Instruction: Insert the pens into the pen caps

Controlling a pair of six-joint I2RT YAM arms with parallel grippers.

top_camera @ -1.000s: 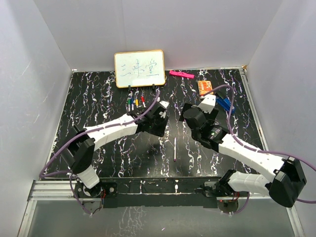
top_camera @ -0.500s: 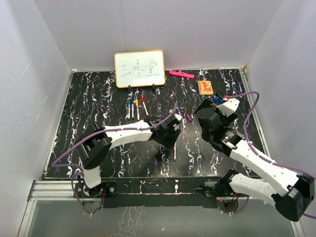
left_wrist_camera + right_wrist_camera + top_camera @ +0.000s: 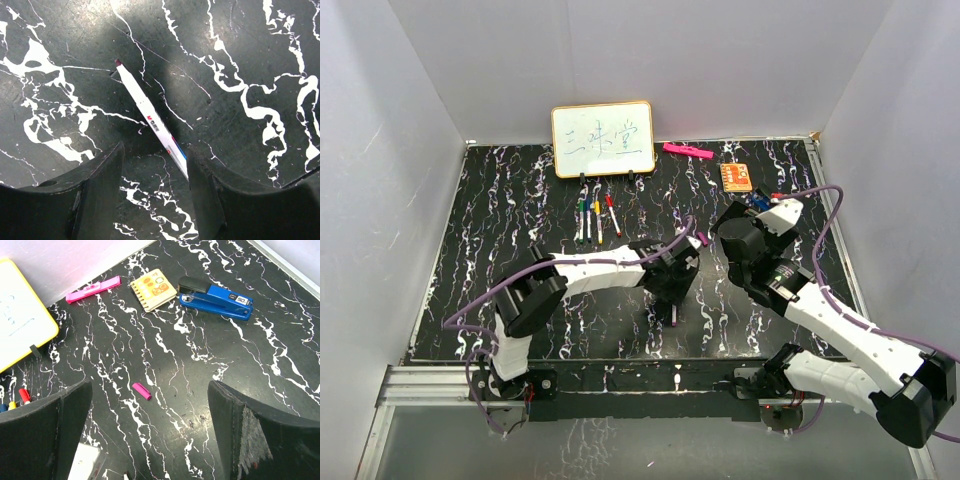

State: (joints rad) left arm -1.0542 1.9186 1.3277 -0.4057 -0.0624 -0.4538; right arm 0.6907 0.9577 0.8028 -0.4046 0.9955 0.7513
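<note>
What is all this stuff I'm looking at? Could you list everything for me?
Table: one, black with white veins, under everything.
Whiteboard: one, yellow-framed, with writing, standing at the far edge.
Capped pens: four, white with green, blue, yellow and red ends, in a row in front of the whiteboard.
Loose pen: one, white with a dark tip, uncapped, lying mid-table.
Pen cap: one, purple, lying alone right of centre.
Marker-like bar: one, pink, far edge.
Notepad: one, orange, spiral-bound, far right.
Stapler: one, blue and black, beside the notepad.
Left gripper: black, open, straddling the loose pen.
Right gripper: black, wide open, empty, above the pen cap.
</note>
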